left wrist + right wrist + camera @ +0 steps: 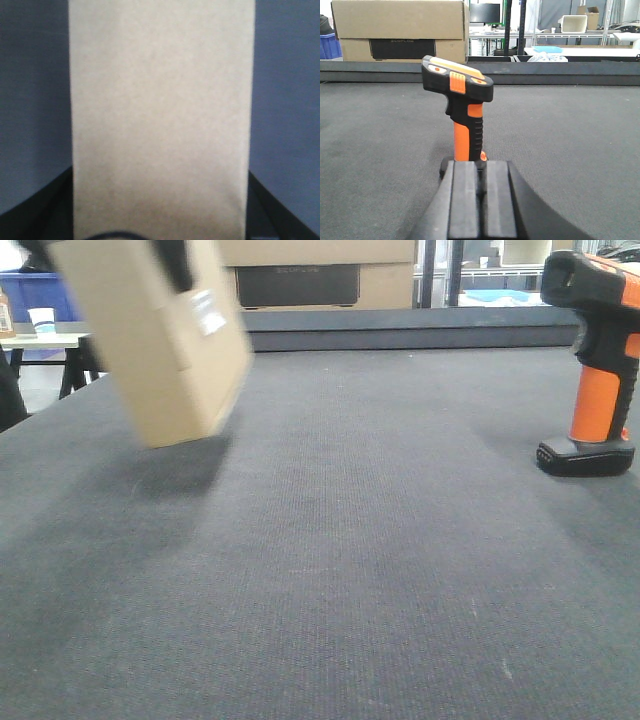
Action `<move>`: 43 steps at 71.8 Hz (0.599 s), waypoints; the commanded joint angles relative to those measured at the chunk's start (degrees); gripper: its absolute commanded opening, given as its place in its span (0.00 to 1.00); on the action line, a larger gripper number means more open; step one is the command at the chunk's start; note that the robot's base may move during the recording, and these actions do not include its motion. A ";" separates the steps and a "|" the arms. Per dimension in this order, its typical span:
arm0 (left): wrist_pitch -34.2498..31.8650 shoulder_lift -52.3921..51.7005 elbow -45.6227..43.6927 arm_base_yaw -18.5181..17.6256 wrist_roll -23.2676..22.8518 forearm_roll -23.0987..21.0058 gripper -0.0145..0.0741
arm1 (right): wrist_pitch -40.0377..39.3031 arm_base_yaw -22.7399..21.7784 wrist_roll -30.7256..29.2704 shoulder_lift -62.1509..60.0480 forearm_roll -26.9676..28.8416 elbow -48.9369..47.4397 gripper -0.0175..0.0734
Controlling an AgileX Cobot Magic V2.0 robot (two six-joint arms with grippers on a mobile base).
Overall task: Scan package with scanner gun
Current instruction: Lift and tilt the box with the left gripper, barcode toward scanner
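Observation:
A tan cardboard package [160, 340] with a white label [208, 312] hangs tilted above the left of the dark table [350, 570]. My left gripper [160, 220] is shut on it; its dark fingers [50, 210] show at both sides of the package [160, 110], which fills the left wrist view. The orange and black scanner gun [600, 370] stands upright on its base at the right. In the right wrist view the scanner gun [462, 100] stands just beyond my right gripper [480, 170], which is shut and empty, low over the table.
A large cardboard box [400, 30] with a black device in it stands behind the table's raised back edge [400, 335]. A blue crate [40, 290] and a paper cup [42, 320] are at the far left. A white bin [574, 22] sits far back.

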 commanded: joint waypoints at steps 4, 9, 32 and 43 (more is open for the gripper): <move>-6.06 -0.68 2.33 -3.42 -4.94 -1.66 0.04 | -1.24 -0.10 -0.20 -0.13 -0.09 0.01 0.01; -8.72 -0.68 4.54 -4.48 -5.06 -4.34 0.04 | -1.24 -0.10 -0.20 -0.13 -0.09 0.01 0.01; -13.84 -0.78 13.71 -4.94 -4.95 -11.04 0.04 | -1.24 -0.10 -0.20 -0.13 -0.09 0.01 0.01; -13.95 -2.08 13.71 -4.94 -4.56 -11.04 0.04 | -5.43 -0.09 -0.20 -0.13 -0.09 0.01 0.01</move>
